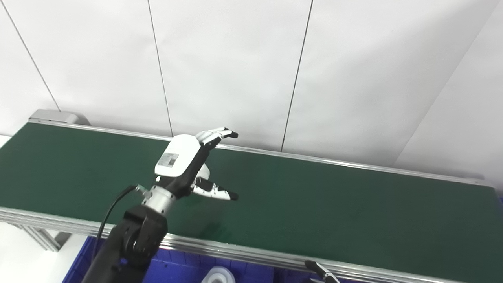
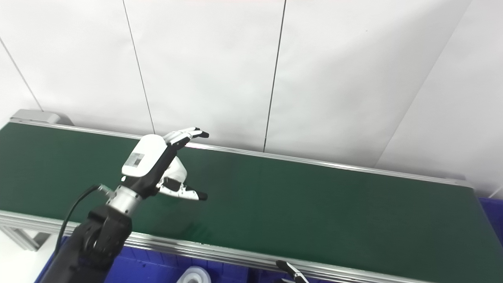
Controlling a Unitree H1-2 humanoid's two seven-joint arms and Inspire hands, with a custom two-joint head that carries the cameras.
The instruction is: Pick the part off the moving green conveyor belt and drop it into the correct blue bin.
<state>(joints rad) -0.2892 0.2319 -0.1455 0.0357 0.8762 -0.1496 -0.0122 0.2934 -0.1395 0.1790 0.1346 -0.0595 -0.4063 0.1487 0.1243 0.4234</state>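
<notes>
Hovering glossy white left robot hand (image 1: pixel 184 163), fingers spread, matte green belt (image 1: pixel 314 196)

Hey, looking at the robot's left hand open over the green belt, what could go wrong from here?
1. A white part shows on the conveyor belt, partly hidden behind the left hand, so the open left hand may close too early or late.
2. Its fingers reach toward the belt's far rail and might knock it.
3. The right hand barely shows, so its state is unclear.

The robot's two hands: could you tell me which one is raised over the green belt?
The left hand, fingers spread and holding nothing, is over the conveyor belt. Of the right hand, only a dark tip shows at the bottom edge.
</notes>
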